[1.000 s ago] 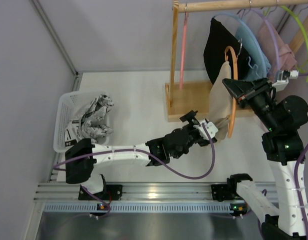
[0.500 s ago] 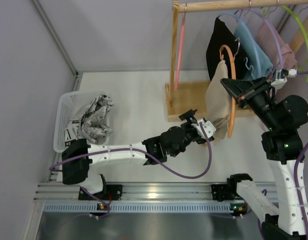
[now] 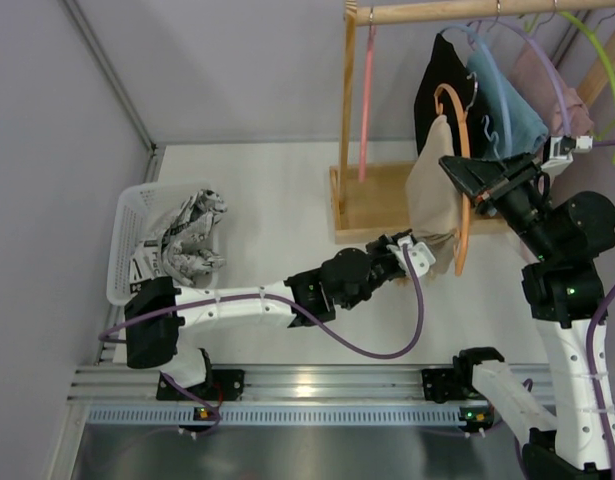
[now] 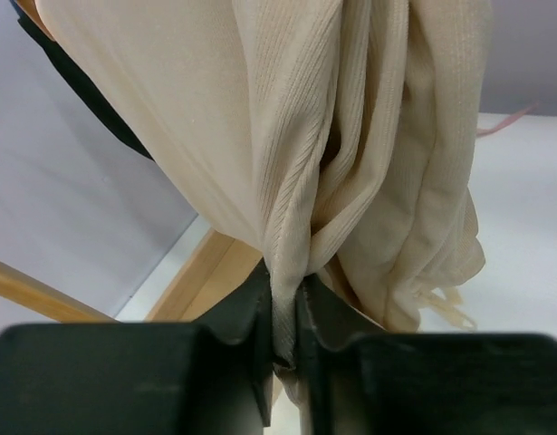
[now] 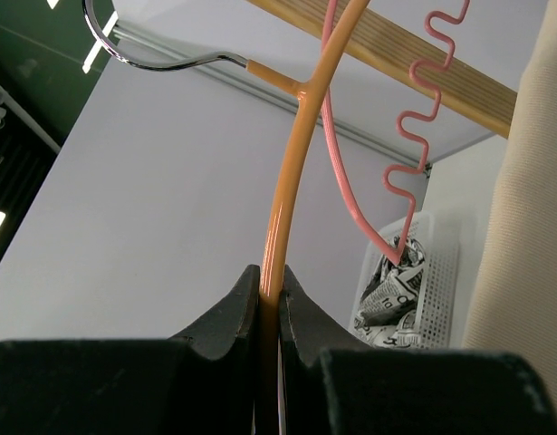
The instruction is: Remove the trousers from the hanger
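Note:
Beige trousers [image 3: 430,190] hang over an orange hanger [image 3: 465,215] held off the rack. My right gripper [image 3: 464,175] is shut on the hanger's orange rod [image 5: 280,245], whose metal hook [image 5: 151,54] shows at the top left of the right wrist view. My left gripper [image 3: 419,250] reaches up to the trousers' lower edge. In the left wrist view its jaws are shut on a bunched fold of the beige trousers [image 4: 350,154], the cloth pinched between the two fingers of my left gripper [image 4: 284,313].
A wooden rack [image 3: 382,200] with a top rail [image 3: 437,12] carries black, blue and pink garments on other hangers. An empty pink hanger [image 3: 366,90] hangs at its left end. A white basket [image 3: 132,240] holding a newsprint-patterned garment stands at the left.
My left gripper has closed from wide open onto the lower edge of the trousers. The hanger and right arm have hardly moved.

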Action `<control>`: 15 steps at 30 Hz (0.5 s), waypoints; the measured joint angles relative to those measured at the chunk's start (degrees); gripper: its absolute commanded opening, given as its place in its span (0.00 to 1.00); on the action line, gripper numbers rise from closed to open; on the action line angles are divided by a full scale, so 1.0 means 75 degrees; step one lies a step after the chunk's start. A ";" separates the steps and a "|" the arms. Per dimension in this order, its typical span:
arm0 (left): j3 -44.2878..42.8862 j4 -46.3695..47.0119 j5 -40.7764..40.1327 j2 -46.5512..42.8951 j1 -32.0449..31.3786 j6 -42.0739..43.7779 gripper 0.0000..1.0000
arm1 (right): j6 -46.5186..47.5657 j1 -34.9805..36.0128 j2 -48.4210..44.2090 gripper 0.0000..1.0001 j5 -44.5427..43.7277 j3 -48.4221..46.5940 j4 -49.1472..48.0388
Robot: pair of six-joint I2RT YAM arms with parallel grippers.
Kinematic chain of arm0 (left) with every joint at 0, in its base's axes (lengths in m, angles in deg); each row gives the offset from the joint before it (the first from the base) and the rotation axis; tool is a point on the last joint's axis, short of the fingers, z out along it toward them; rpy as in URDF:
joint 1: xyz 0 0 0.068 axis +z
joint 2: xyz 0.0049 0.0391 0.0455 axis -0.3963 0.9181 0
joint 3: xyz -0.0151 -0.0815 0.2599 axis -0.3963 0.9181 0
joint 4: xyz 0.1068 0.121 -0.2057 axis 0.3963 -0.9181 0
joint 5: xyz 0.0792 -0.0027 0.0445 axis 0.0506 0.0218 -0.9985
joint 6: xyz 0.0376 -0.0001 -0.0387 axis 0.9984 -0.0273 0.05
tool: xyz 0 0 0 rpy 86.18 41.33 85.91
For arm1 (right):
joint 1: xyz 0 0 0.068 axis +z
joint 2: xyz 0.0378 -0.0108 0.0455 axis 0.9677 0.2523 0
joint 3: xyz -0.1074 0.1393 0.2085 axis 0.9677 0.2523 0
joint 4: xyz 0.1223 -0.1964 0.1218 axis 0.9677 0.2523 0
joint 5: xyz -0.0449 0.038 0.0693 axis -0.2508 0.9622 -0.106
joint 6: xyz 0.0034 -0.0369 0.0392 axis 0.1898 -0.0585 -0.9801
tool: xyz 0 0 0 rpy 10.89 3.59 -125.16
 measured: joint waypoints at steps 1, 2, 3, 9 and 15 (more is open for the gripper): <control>0.0000 0.0000 -0.0003 0.0000 0.0000 0.0029 0.00 | -0.0003 0.0000 0.0000 0.00 0.0017 0.0009 -0.0003; 0.0000 0.0006 -0.0009 0.0000 0.0000 0.0044 0.00 | -0.0003 0.0000 0.0009 0.00 0.0020 0.0015 -0.0015; 0.0000 0.0003 -0.0017 0.0000 0.0000 0.0093 0.00 | -0.0003 0.0000 0.0017 0.00 0.0029 0.0029 -0.0026; -0.0137 -0.0052 -0.0152 -0.0009 0.0003 0.0219 0.00 | 0.0149 0.0000 0.0012 0.00 0.0122 0.0332 -0.0096; -0.0662 -0.0455 -0.0300 -0.0411 0.0009 0.0321 0.00 | 0.0425 0.0000 -0.0082 0.00 0.0169 0.0895 -0.0061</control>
